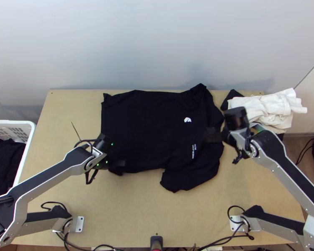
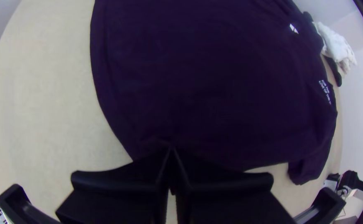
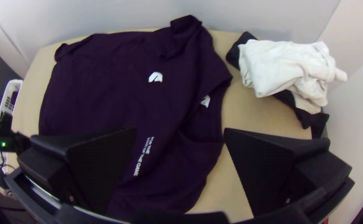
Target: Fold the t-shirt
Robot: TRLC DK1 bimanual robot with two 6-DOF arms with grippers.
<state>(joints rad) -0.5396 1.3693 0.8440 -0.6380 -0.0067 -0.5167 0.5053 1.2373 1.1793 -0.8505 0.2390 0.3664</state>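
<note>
The black t-shirt (image 1: 148,125) lies spread across the middle of the table, its hem toward the left and its collar end creased at the right. At its near left corner is my left gripper (image 1: 122,164). In the left wrist view, the left gripper (image 2: 171,150) is shut on the hem corner of the t-shirt (image 2: 214,83), with small creases at the fingertips. Over the shirt's right part stands my right gripper (image 1: 211,134). The right wrist view shows the right gripper (image 3: 180,132) open, with the t-shirt (image 3: 106,95) beneath and no cloth held between its wide-apart fingers.
A bunched white cloth (image 1: 263,109) lies with dark cloth at the table's far right corner. A white basket (image 1: 28,144) with dark clothes stands beyond the left edge. Bare wooden table (image 1: 132,209) stretches in front of the shirt.
</note>
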